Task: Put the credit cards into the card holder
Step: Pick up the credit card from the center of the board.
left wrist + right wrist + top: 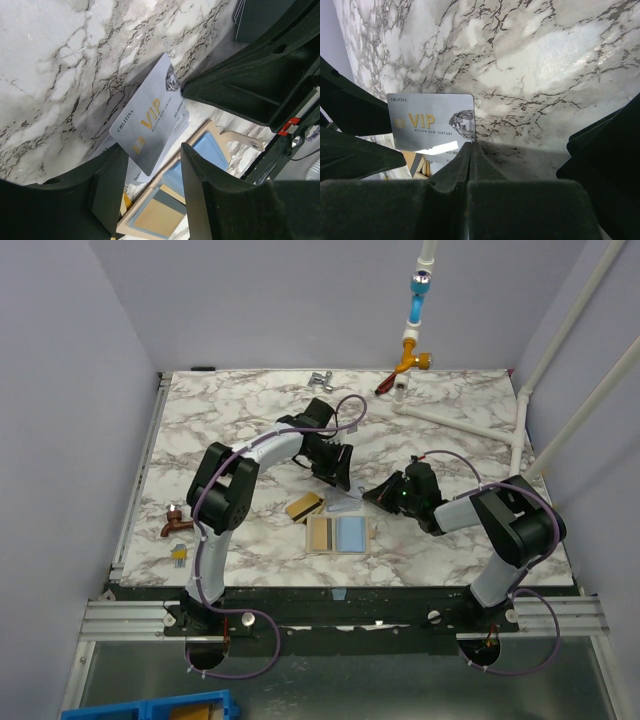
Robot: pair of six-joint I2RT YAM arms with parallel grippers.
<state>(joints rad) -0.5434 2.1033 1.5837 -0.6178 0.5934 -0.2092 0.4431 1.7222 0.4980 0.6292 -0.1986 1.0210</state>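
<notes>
Pale VIP card (150,120) apparently raised at a tilt above the desk (250,410), shadow beneath, further pale cards (182,125) lying under it. Right hand (472,147) pressed together on the diamond-printed corner, judged a pinch rather than a mere touch. Left hand (152,152) spread, fingers either side of the card's opposite end, no contact visible. Holder (240,138) open flat just beside, tan and blue panels upward, snap strap free. Gold card (303,506) flat on the desk next to the holder, apart from both hands. Handling, as judged: light, stiff across the short span yet springy, glossy and so apt to slip or pivot in a one-corner grip; hard to lift when lying flat. Best taken across two opposite edges near the middle, leaving a leading edge bare for the slot.
</notes>
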